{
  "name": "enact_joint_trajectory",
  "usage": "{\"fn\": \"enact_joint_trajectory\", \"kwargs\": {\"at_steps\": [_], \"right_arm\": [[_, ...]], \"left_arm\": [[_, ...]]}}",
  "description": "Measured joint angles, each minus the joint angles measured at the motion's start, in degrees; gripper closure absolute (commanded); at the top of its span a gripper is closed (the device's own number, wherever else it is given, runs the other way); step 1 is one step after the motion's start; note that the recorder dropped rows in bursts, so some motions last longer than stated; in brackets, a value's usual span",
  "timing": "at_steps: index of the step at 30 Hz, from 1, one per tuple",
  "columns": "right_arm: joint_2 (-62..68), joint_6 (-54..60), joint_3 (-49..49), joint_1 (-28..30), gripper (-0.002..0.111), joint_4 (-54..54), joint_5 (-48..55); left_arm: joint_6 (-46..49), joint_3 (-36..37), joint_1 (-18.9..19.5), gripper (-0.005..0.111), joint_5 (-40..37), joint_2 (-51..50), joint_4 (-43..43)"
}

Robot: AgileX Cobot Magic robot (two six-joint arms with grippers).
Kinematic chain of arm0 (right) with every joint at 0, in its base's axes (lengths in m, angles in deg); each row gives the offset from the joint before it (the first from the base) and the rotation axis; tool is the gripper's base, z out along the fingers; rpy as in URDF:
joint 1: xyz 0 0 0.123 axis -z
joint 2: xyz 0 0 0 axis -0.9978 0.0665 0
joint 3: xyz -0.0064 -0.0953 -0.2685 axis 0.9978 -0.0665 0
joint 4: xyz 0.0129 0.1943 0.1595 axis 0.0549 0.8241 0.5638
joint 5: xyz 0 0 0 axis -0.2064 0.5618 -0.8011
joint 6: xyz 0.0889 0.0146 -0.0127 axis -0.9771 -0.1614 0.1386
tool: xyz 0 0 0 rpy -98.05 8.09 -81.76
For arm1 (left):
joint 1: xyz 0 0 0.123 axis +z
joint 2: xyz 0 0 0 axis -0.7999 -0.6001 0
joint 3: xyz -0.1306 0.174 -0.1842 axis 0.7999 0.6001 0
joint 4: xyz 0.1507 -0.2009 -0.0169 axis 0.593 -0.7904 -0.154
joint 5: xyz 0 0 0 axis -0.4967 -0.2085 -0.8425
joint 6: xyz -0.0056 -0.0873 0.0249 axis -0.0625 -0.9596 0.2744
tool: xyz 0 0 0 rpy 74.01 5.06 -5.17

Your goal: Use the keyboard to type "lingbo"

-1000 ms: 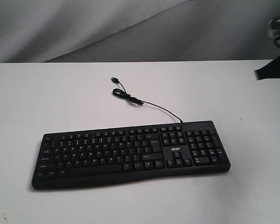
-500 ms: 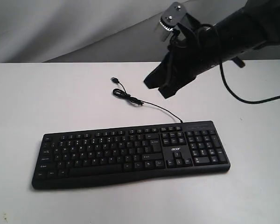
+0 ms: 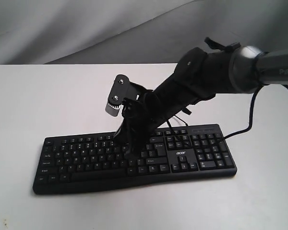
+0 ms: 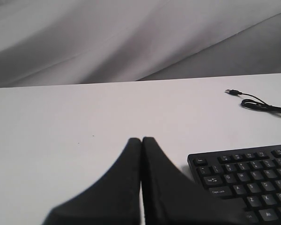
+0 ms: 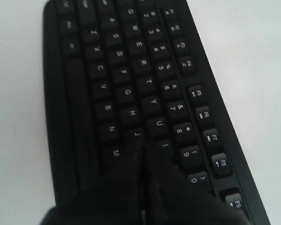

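Observation:
The long black keyboard (image 3: 86, 158) lies flat on the white table, acer logo to the right. My right gripper (image 3: 130, 154) reaches across from the right and points down at the middle letter rows. In the right wrist view the keyboard (image 5: 126, 70) fills the picture and the right gripper (image 5: 143, 143) is shut, empty, its tips among the J, M and I keys, hiding the key beneath. My left gripper (image 4: 141, 139) is shut and empty, above bare table beside the keyboard's (image 4: 246, 176) Esc corner. It does not show in the exterior view.
The white table (image 3: 38, 96) runs back to a grey cloth backdrop (image 3: 86, 28). The keyboard's thin USB cable (image 4: 260, 104) lies coiled on the table behind it. The right arm's own black cable (image 3: 249, 120) hangs above the number pad.
The right arm has swung in from the upper right and come down leftward; its shut gripper now stands over the keyboard's letter keys. The keyboard has not moved.

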Motion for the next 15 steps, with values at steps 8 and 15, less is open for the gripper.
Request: {"fn": "enact_joint_trajectory", "kwargs": {"at_steps": [8,15], "right_arm": [[1.1,-1.7,0.0,0.0,0.108,-2.9,-0.7],[3.4,-1.7,0.0,-0.2,0.108,-3.4,-1.3]], "left_arm": [[0.0,0.0,0.0,0.106,0.0,0.0,0.0],[0.0,0.0,0.0,0.106,0.0,0.0,0.0]]}}
